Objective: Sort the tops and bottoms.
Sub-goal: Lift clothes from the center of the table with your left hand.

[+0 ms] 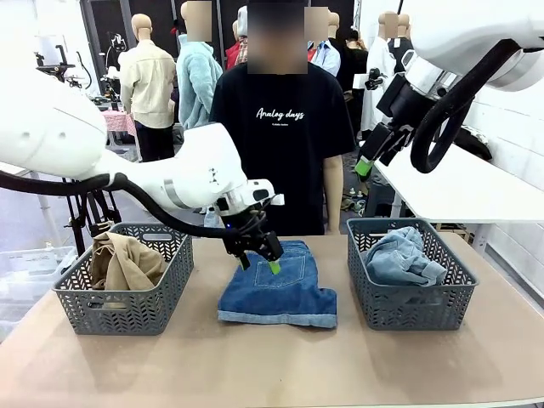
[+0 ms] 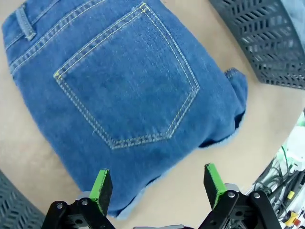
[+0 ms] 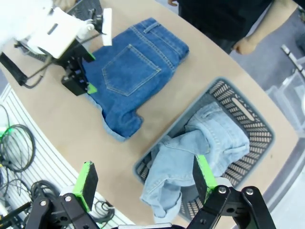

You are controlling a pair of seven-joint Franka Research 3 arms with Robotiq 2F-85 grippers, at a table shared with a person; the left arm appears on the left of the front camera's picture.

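we read the layout as a sort partly done: the left basket [image 1: 81, 310] holds the tan top [image 1: 127, 259], the right basket [image 1: 408, 308] holds the pale jeans [image 1: 406, 257], and the dark blue shorts [image 1: 278, 293] lie folded flat on the counter [image 1: 272, 365] between the two, back pocket up, touching neither basket. being denim, they likely belong with the jeans on the right, which would explain why our left gripper [image 1: 259, 262] hangs low over one edge of them. its fingers stand wide apart, green pads pointing down, with nothing between them; we cannot tell whether a pad touches the cloth. our right gripper [image 1: 367, 163] hangs high, well above the right basket, likewise spread wide and empty, looking down on the jeans. a person in a black t-shirt [image 1: 282, 136] stands at the far side of the counter.
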